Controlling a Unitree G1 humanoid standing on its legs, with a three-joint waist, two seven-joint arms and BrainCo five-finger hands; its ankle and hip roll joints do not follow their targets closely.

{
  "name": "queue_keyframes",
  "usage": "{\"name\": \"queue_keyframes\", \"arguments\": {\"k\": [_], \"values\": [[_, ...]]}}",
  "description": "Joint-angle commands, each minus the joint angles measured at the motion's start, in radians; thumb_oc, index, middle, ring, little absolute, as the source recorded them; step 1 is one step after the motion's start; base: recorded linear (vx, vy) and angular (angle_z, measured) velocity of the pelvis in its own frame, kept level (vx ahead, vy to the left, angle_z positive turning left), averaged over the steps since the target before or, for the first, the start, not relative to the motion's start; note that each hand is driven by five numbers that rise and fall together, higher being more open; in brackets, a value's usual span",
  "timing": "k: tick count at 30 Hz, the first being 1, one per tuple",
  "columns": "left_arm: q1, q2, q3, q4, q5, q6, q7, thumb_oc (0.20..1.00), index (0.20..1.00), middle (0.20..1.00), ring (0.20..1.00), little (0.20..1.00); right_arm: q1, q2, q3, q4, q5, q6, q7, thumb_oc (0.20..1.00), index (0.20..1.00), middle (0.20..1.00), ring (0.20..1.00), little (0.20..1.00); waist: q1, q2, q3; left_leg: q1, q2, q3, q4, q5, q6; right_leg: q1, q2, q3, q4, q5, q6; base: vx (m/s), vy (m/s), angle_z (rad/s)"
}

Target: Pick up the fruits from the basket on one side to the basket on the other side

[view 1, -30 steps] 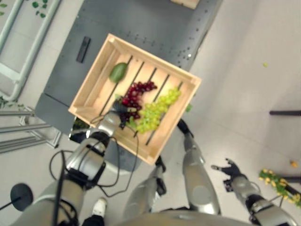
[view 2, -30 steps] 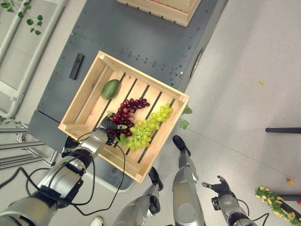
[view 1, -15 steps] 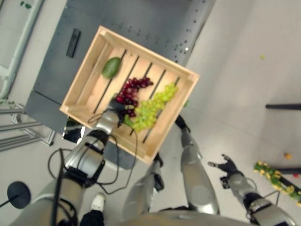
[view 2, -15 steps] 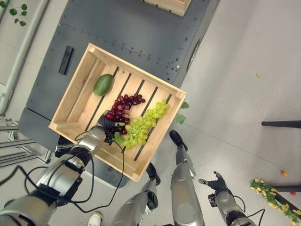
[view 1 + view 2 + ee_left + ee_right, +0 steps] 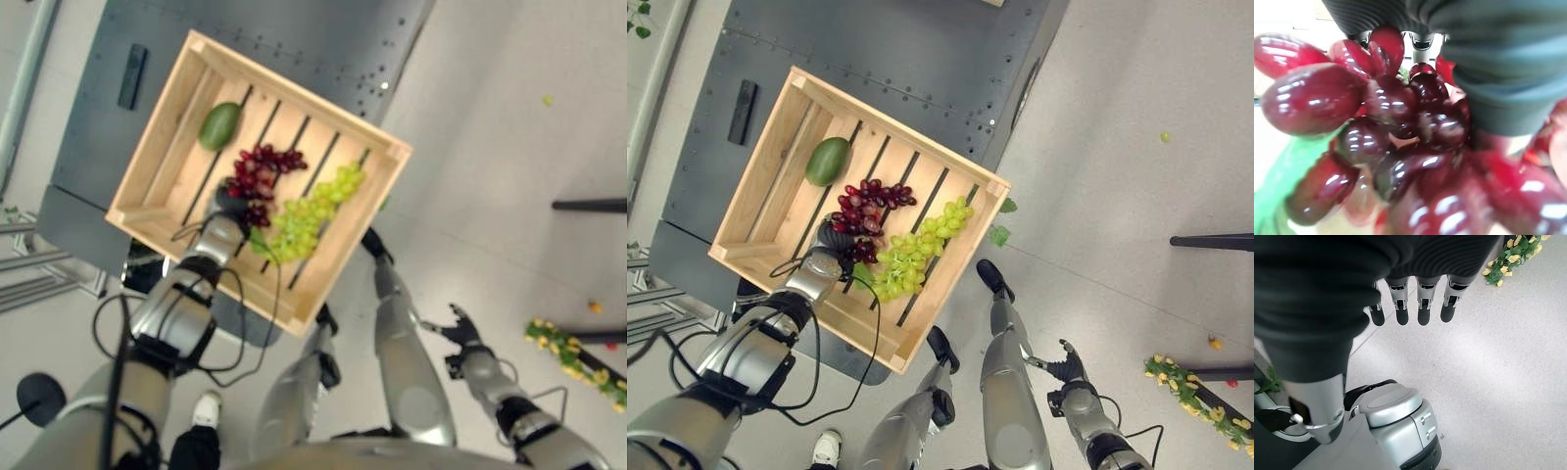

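Note:
A slatted wooden crate [image 5: 304, 94] stands on a dark grey table. In it lie a green oval fruit [image 5: 218, 125], a bunch of red grapes [image 5: 259, 170] and a bunch of green grapes [image 5: 310, 215]. My left hand [image 5: 226, 209] rests on the near end of the red grapes [image 5: 866, 199], inside the crate. In the left wrist view the red grapes [image 5: 1376, 122] press right up against that hand [image 5: 1498, 63]. My right hand [image 5: 1065, 368] hangs low at the right, over the floor, open with straight fingers [image 5: 1422, 303] and holding nothing.
A slim black bar [image 5: 130, 76] lies on the grey table [image 5: 323, 39] beside the crate's far left corner. Yellow artificial flowers [image 5: 578, 357] lie on the floor at the lower right, and green leaves [image 5: 999, 233] lie by the crate's right corner.
The whole picture has shifted, so the camera has moved. My left hand stays on the red grapes in the crate. The right hand stays open over the floor.

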Motion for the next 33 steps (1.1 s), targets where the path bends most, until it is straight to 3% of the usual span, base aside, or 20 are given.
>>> {"name": "queue_keyframes", "arguments": {"k": [1,15,21,22,25,26,33], "values": [[-0.093,-0.01,0.01,0.05,0.033,-0.019,-0.006,0.2,0.2,0.2,0.2,0.2,0.037,-0.026,0.032,-0.009,0.025,-0.027,-0.023,1.0,1.0,1.0,1.0,1.0,-0.035,-0.023,0.019,-0.141,0.028,-0.043,0.072,0.04,-0.03,0.038,0.031,-0.03,0.036,-0.117,0.037,-0.01,-0.032,-0.03],[0.045,0.009,0.073,-0.065,-0.073,-0.084,0.023,0.2,0.2,0.2,0.2,0.2,0.024,-0.013,0.037,0.024,0.022,-0.031,-0.031,1.0,1.0,1.0,1.0,1.0,0.0,-0.046,-0.021,-0.134,0.032,-0.076,0.087,0.039,-0.033,0.068,0.032,-0.063,0.038,-0.123,0.028,-0.01,-0.025,-0.01],[0.177,0.039,0.101,-0.303,-0.173,-0.157,-0.006,0.2,0.2,0.2,0.2,0.2,0.041,-0.01,0.019,0.007,0.008,-0.029,-0.019,1.0,1.0,1.0,1.0,1.0,0.024,-0.039,-0.025,-0.131,0.027,-0.093,0.091,0.04,-0.032,0.082,0.028,-0.078,0.039,-0.128,0.023,0.0,-0.019,0.06],[0.254,0.056,0.113,-0.428,-0.206,-0.189,-0.013,0.2,0.2,0.2,0.2,0.2,0.052,-0.008,0.006,0.001,0.004,-0.028,-0.012,1.0,1.0,1.0,1.0,1.0,0.036,-0.037,-0.028,-0.129,0.025,-0.103,0.093,0.041,-0.031,0.091,0.027,-0.085,0.038,-0.129,0.022,0.0,-0.022,0.06],[0.328,0.073,0.129,-0.546,-0.241,-0.213,-0.025,0.2,0.2,0.2,0.2,0.2,0.059,-0.008,-0.005,-0.001,-0.004,-0.027,-0.006,1.0,1.0,1.0,1.0,1.0,0.047,-0.037,-0.033,-0.132,0.024,-0.11,0.093,0.046,-0.032,0.092,0.025,-0.091,0.036,-0.127,0.021,0.0,-0.008,0.02],[0.431,0.096,0.149,-0.703,-0.284,-0.237,-0.059,0.2,0.2,0.2,0.2,0.2,0.067,-0.007,-0.021,0.005,-0.013,-0.021,0.008,1.0,1.0,1.0,1.0,1.0,0.066,-0.034,-0.037,-0.125,0.023,-0.121,0.095,0.041,-0.029,0.107,0.023,-0.102,0.033,-0.134,0.02,0.0,0.0,0.0],[0.576,0.139,0.212,-0.937,-0.388,-0.274,-0.13,0.2,0.2,0.2,0.2,0.2,0.072,-0.009,-0.037,0.018,-0.031,-0.012,0.04,1.0,1.0,1.0,1.0,1.0,0.098,-0.039,-0.055,-0.124,0.022,-0.145,0.097,0.046,-0.029,0.118,0.017,-0.12,0.033,-0.138,0.016,-0.01,-0.016,0.17]]}}
